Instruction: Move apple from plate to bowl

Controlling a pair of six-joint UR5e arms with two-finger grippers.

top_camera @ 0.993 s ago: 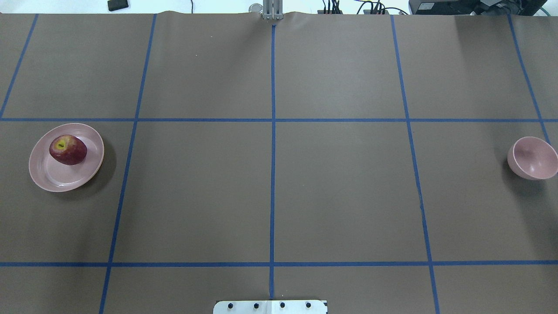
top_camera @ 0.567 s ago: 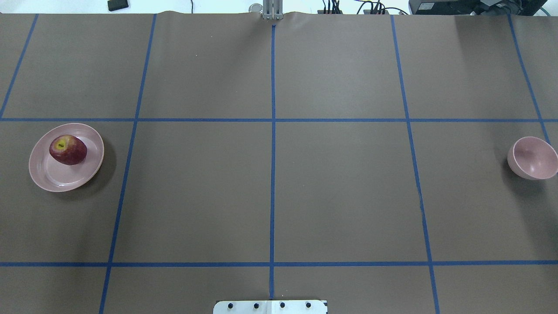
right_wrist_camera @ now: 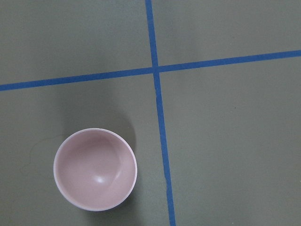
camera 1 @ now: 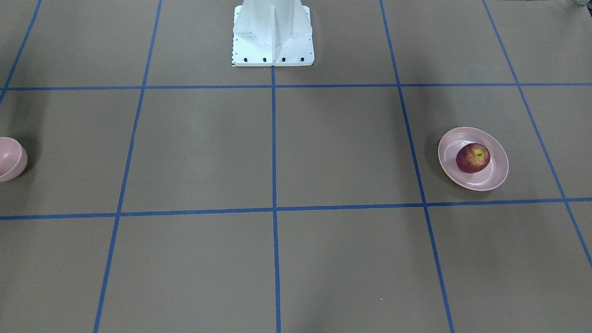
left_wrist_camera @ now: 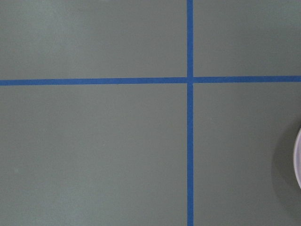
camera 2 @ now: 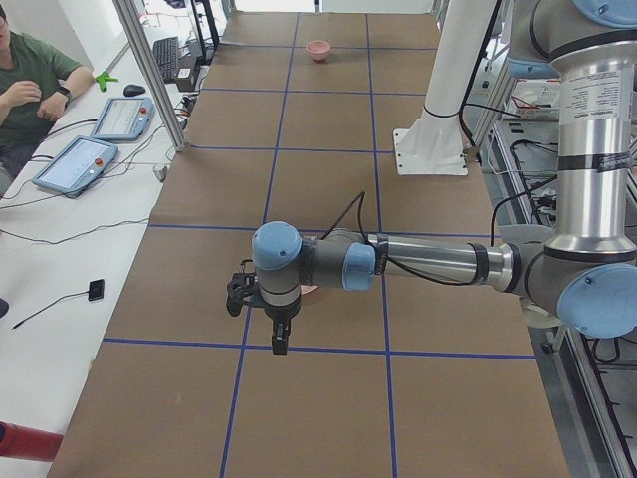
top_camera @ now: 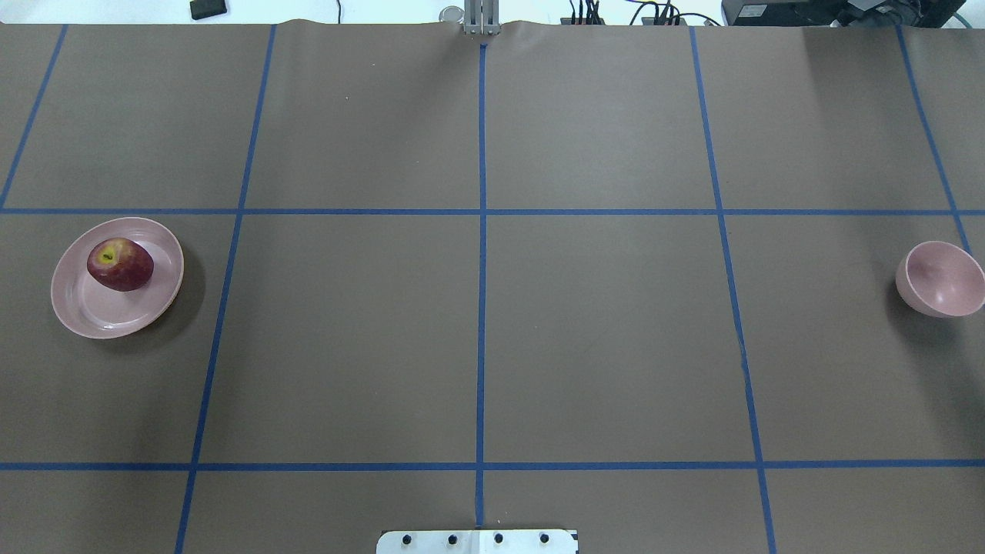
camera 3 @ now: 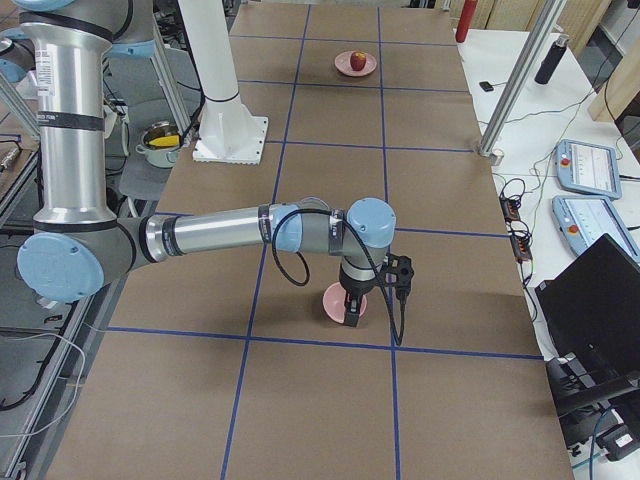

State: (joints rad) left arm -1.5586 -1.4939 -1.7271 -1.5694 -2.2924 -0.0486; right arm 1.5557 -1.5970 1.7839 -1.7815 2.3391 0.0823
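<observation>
The dark-red apple (top_camera: 119, 264) sits on the pale-pink plate (top_camera: 100, 319) at the table's left side; both also show in the front view, the apple (camera 1: 473, 157) on the plate (camera 1: 471, 184). The pale pink bowl (top_camera: 940, 278) stands empty at the far right, and it shows from above in the right wrist view (right_wrist_camera: 95, 168). My left gripper (camera 2: 280, 342) hangs above the table beside the plate; whether it is open I cannot tell. My right gripper (camera 3: 351, 314) hangs over the bowl (camera 3: 333, 303); whether it is open I cannot tell. The left wrist view catches only the plate's edge (left_wrist_camera: 298, 160).
Brown table cover with a blue tape grid. The white robot pedestal (camera 1: 273, 32) stands at the near middle edge. An operator (camera 2: 30, 80) sits beyond the far edge with tablets (camera 2: 75, 164) and aluminium posts (camera 2: 149, 70) there.
</observation>
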